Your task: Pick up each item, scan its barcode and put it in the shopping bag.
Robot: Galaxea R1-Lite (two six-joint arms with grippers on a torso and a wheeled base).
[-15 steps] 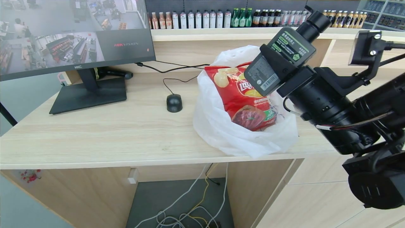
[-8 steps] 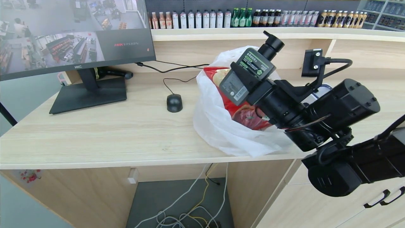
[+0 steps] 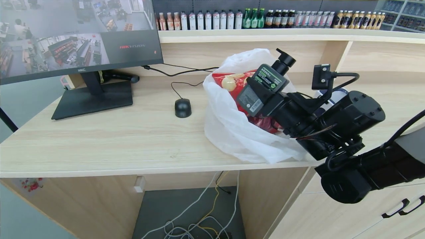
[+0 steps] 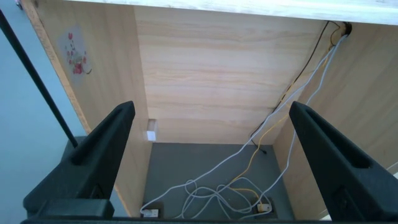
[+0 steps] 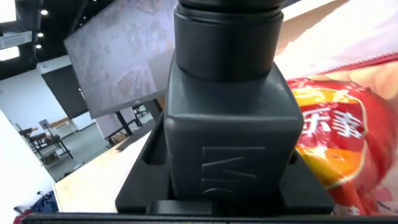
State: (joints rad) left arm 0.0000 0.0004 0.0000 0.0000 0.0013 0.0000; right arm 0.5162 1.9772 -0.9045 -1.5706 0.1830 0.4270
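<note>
Just over the bag mouth: dark bottle in the right gripper

The right gripper has its jaws pinched on the lower body of a dark, square-sided bottle. The bottle is tilted, its black cap pointing up and away towards the back of the counter. A green label faces up, and a white barcode label sits near the bottle's base.

The bottle hangs at the open mouth of the white shopping bag, which stands on the counter. A red bag of chips is inside, leaning against the bag's far wall, with its top showing above the rim. The bottle's base is in front of the chips; whether the two touch cannot be told. From the right wrist, the bottle is close up, with the chips just beside it.

The left gripper is low, below the counter edge, its jaws spread wide and holding nothing, facing loose cables on the floor.

A mouse and a monitor share the counter.
</note>
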